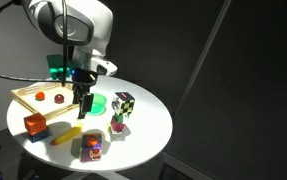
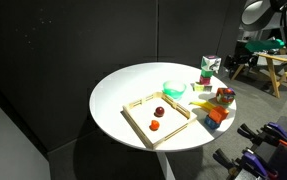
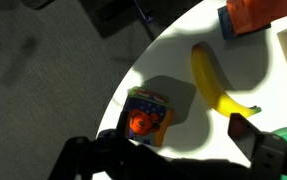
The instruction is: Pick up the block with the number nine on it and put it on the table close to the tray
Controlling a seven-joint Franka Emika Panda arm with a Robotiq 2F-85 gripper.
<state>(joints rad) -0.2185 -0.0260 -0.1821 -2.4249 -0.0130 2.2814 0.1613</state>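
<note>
Plainly the fingers [image 3: 253, 135] hang spread and empty — a descent off-centre could knock the block with the number nine [image 3: 146, 113] toward the nearby banana [image 3: 218, 85].

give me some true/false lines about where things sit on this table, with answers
1. The block with the number nine sits on the table, outside the tray. True.
2. The banana lies in the tray. False: it lies on the table.
3. The tool grips the orange cube. False: the tool is open and empty, and the cube sits on the blue block.
4. Two small items lie in the tray. True.
</note>
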